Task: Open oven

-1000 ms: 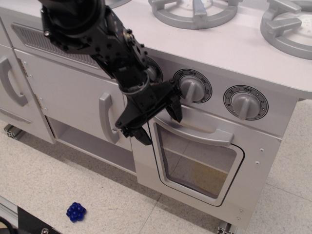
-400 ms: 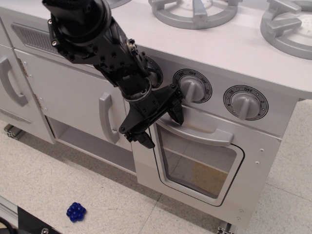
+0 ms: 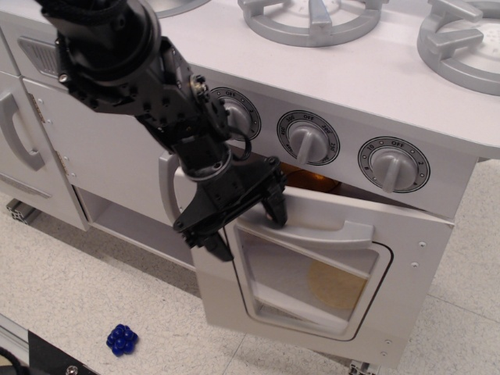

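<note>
Oven (image 3: 406,258): under stovetop, below three dials. Door (image 3: 312,289) tilted outward, top gap showing. Gripper (image 3: 244,220): fingers spread, one hooked behind bar handle (image 3: 320,232) left end. Step: pulling. Next: draw outward and down.

You saw a white oven (image 3: 406,258) with grey dials (image 3: 310,141) and grey handle (image 3: 320,233), a black gripper (image 3: 244,226), a blue object (image 3: 122,339) on speckled pale floor (image 3: 94,289).

We see a lab: a toy kitchen (image 3: 375,94) on speckled floor tiles (image 3: 78,297), aluminium framing (image 3: 19,209) lower left.
</note>
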You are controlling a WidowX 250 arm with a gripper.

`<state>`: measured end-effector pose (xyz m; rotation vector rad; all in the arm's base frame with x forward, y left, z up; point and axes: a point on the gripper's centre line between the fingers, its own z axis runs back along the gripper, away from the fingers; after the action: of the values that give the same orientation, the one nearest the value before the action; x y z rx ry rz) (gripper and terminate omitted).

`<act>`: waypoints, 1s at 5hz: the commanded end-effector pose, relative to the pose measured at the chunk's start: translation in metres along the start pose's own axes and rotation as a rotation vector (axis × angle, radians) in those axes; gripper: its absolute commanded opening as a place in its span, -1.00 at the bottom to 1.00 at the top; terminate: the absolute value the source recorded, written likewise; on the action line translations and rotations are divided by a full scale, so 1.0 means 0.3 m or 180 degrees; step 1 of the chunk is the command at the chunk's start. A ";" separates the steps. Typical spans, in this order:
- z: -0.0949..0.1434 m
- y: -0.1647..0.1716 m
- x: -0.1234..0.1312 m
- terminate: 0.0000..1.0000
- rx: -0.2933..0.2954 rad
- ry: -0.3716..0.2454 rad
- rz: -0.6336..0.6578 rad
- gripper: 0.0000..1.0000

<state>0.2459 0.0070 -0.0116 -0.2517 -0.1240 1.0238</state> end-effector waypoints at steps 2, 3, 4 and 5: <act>0.157 0.047 -0.078 -1.00 0.0749 0.0163 -0.1185 1.00; 0.244 0.027 -0.064 -1.00 0.0828 0.0034 -0.1445 1.00; 0.282 -0.010 -0.007 -1.00 0.0834 -0.0104 -0.1723 1.00; 0.273 -0.032 0.071 -1.00 0.0763 -0.0347 -0.1844 1.00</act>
<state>0.2461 0.0319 0.0580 0.0635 -0.1275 0.4689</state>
